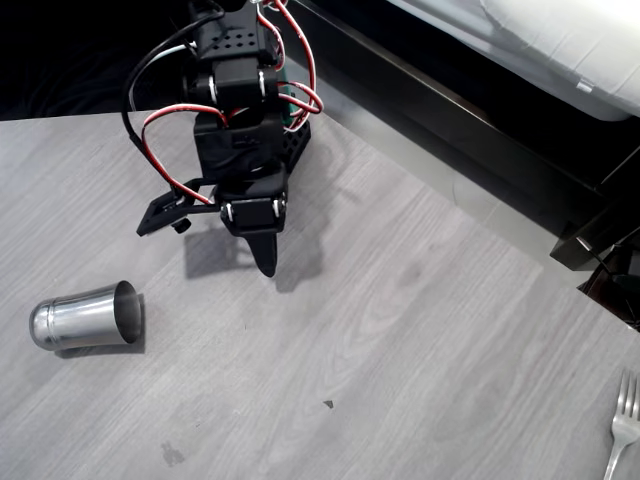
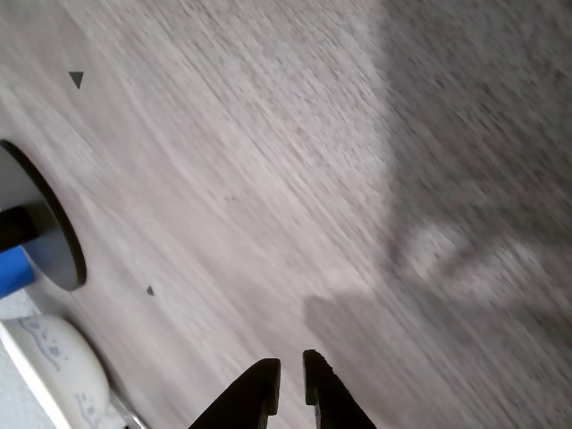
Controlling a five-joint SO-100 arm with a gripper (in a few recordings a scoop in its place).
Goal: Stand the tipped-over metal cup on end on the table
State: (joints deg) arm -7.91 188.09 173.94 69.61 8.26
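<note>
The small shiny steel cup (image 1: 85, 318) is lying on its side on the light grey wood-grain table (image 1: 420, 340), toward the left edge of the overhead view, its dark open mouth facing right and its rounded closed end pointing left. The black two-finger gripper (image 1: 266, 255) of the arm is hanging above bare table up and to the right of the cup, well apart from it and holding nothing. In the wrist view its two dark fingertips (image 2: 256, 386) are sitting almost pressed together, with only a thin sliver of table showing between them (too narrow to take the cup as they stand). The wrist camera is looking at blurred wood grain, and the arm is standing still, not lining up a grasp. I judge the task is barely begun: the fingers would need to spread and come round the cup's smooth sides, which look slippery and free to roll. A silver fork (image 1: 622, 428) is lying at the lower right, far from all this.
</note>
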